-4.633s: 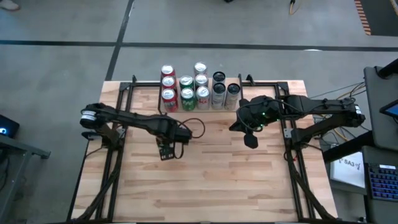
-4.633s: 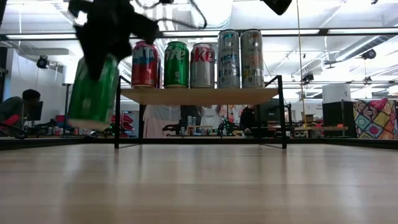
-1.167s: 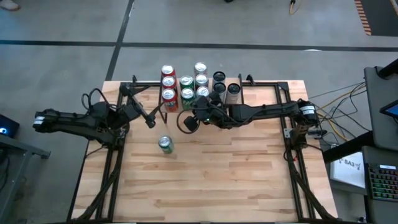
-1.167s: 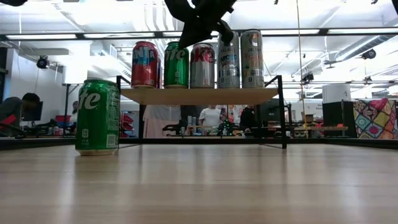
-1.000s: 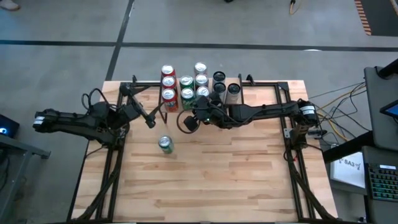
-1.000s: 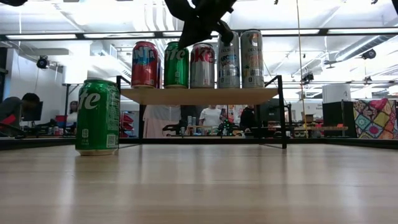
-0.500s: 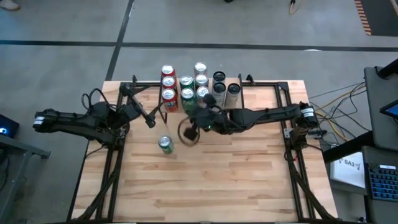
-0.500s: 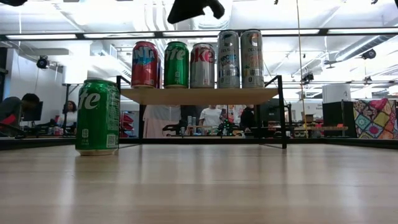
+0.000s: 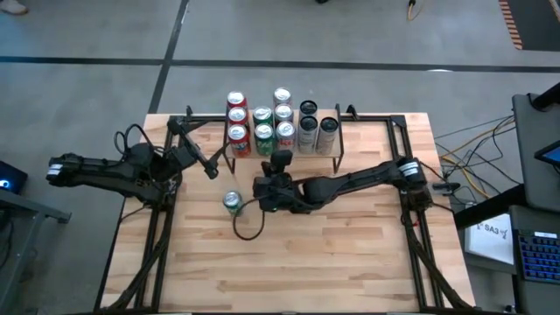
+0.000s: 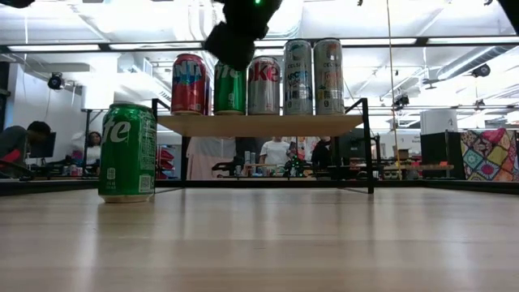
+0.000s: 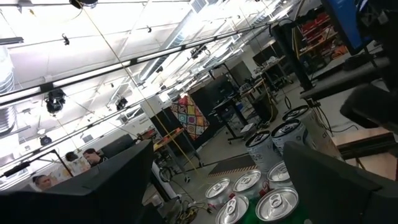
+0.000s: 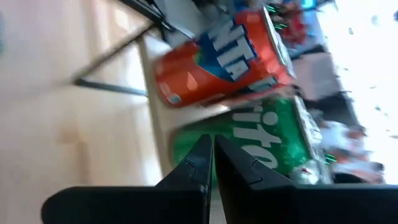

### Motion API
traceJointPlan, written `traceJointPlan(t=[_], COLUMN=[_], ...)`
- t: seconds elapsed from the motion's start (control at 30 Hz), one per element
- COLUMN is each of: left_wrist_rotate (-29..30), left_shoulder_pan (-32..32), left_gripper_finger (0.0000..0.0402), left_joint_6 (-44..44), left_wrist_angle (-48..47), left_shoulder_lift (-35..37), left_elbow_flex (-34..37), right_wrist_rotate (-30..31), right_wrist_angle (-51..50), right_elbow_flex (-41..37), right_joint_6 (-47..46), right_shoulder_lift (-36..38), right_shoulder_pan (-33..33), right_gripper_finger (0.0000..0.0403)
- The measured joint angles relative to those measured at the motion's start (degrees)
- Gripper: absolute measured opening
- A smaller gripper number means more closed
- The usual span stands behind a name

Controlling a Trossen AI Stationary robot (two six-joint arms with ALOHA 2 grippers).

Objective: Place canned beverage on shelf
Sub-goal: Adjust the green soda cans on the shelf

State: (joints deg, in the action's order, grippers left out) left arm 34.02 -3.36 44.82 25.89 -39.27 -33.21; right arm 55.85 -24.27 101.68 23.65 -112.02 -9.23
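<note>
1. nearest to us we see the wide light-wood tabletop (image 9: 306, 254), its near part bare planks.
2. farther in, left of centre, we find a green aluminium soda can (image 9: 232, 202) standing upright on the tabletop, out in front of the shelf and not on it; the low view shows it (image 10: 126, 152) resting on its base with nothing touching it.
3. just to the right of that can we see the right gripper (image 9: 262, 194) on its dark arm, which reaches in from the right side of the table; its fingers (image 12: 189, 165) lie pressed together and hold nothing, and they stand apart from the can.
4. level with it but out at the left edge of the table, we see the left gripper (image 9: 208, 166) waiting; its two dark fingers (image 11: 115, 180) are spread wide with nothing between them.
5. farther back stands the small raised light-wood shelf on thin black metal legs (image 10: 259, 124), at the far middle of the table.
6. on it we count rows of upright cans: red cans (image 9: 236, 118) on the left, green ones (image 9: 262, 131) next, silver ones (image 9: 283, 114), and tall slim cans with dark tops (image 9: 316, 127) on the right.
7. beyond the table, in the low view, we see a person (image 10: 20, 146) seated at the far left of the room.
</note>
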Motion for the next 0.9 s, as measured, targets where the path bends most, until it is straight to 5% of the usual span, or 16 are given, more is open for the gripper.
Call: traceJointPlan(t=[0.37, 0.9], left_wrist_rotate=[0.0, 5.5], left_shoulder_pan=[0.0, 0.0], left_gripper_finger=[0.0343, 0.0343], left_joint_6=[0.0, 0.0], left_wrist_angle=[-0.3, -1.9], left_shoulder_lift=[0.0, 8.4], left_elbow_flex=[0.0, 2.2], right_wrist_rotate=[16.4, 17.8], right_wrist_angle=[-1.2, -2.5], right_elbow_flex=[9.3, 9.6], right_joint_6=[8.7, 11.5], right_shoulder_lift=[-10.0, -11.9], right_shoulder_pan=[0.1, 0.8], right_gripper_finger=[0.0009, 0.0009])
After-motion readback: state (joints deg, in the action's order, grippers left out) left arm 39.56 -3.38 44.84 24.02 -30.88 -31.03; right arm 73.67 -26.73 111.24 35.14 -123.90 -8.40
